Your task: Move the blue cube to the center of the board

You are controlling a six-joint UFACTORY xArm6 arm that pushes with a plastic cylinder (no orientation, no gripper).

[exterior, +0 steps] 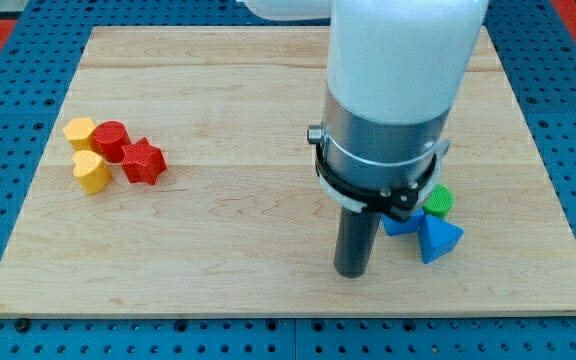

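The blue cube [399,224] lies at the view's lower right, mostly hidden behind the arm, with only a small blue part showing. A blue triangular block [438,238] sits just to its right, touching it. A green block [439,199] peeks out above them. My tip [352,272] rests on the wooden board [218,250], just left of and slightly below the blue cube.
At the view's left stands a tight cluster: a yellow hexagonal block [79,131], a red cylinder [110,140], a red star [142,160] and a yellow heart-shaped block [91,171]. The big white and grey arm body [398,80] hides the board's upper right middle.
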